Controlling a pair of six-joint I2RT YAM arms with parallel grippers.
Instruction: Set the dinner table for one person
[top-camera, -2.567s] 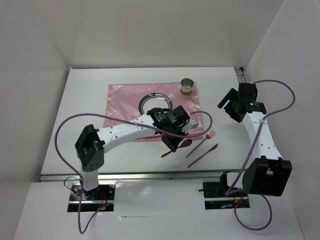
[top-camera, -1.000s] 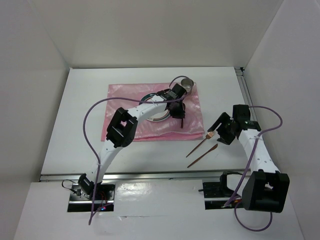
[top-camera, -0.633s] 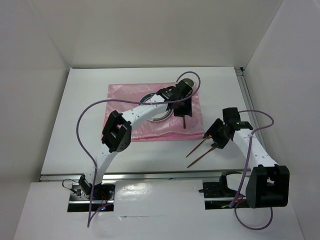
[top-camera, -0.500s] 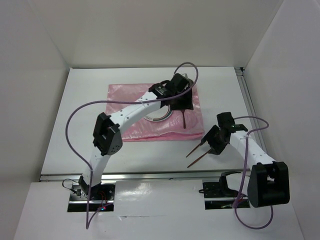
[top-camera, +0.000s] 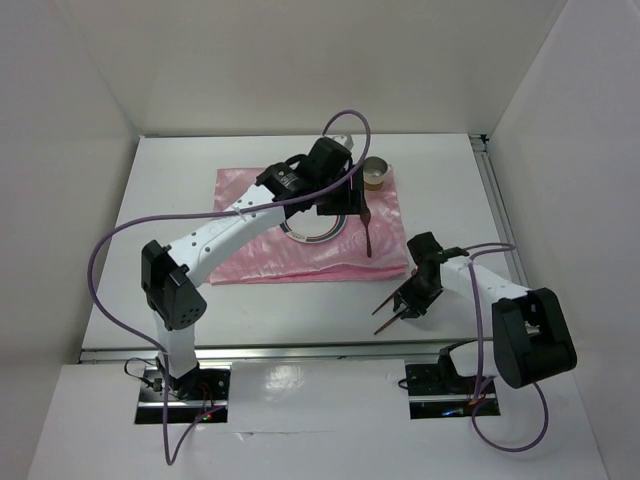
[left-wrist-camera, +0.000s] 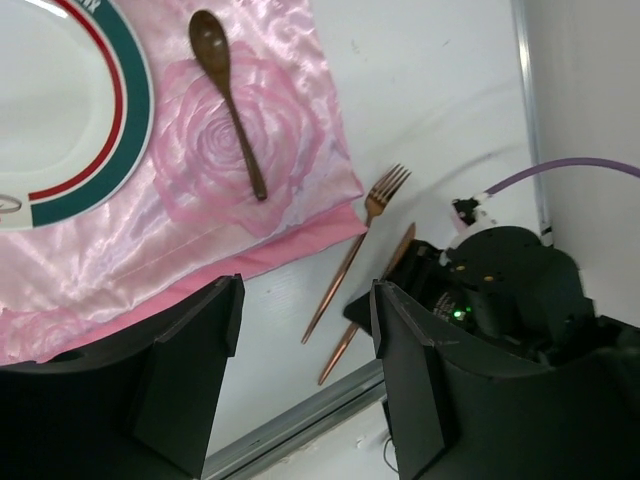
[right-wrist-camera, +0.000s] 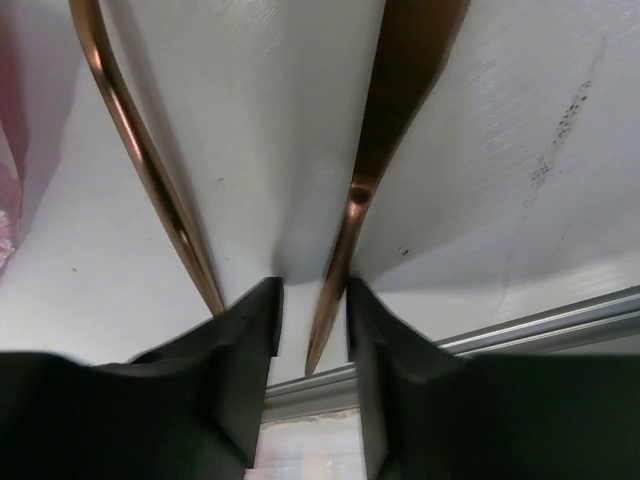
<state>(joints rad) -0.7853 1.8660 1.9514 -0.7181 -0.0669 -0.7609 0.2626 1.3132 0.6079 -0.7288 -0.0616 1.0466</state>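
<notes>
On the white dinner table (top-camera: 170, 210) lies a pink cloth (top-camera: 250, 255) bearing a green-and-red-rimmed plate (left-wrist-camera: 60, 110). A dark wooden spoon (top-camera: 367, 230) lies on the cloth just right of the plate. My left gripper (top-camera: 338, 195) hovers above the plate, open and empty, its fingers (left-wrist-camera: 190, 370) far apart. A copper fork (left-wrist-camera: 355, 250) and a copper knife (left-wrist-camera: 368, 305) lie side by side on the bare table below the cloth. My right gripper (top-camera: 405, 303) is down at their handle ends. The knife handle (right-wrist-camera: 345, 230) runs between its narrowed jaws, with a gap still showing on the left side. The fork handle (right-wrist-camera: 140, 170) lies outside the jaws.
A small metal cup (top-camera: 377, 172) stands at the cloth's far right corner. A silver rail (right-wrist-camera: 520, 330) runs along the table's near edge, close behind the right gripper. Purple cables loop over both arms.
My left gripper opened, left the spoon on the cloth beside the plate and drew back leftwards. My right arm swung down to the cutlery handles and its jaws narrowed round the knife.
</notes>
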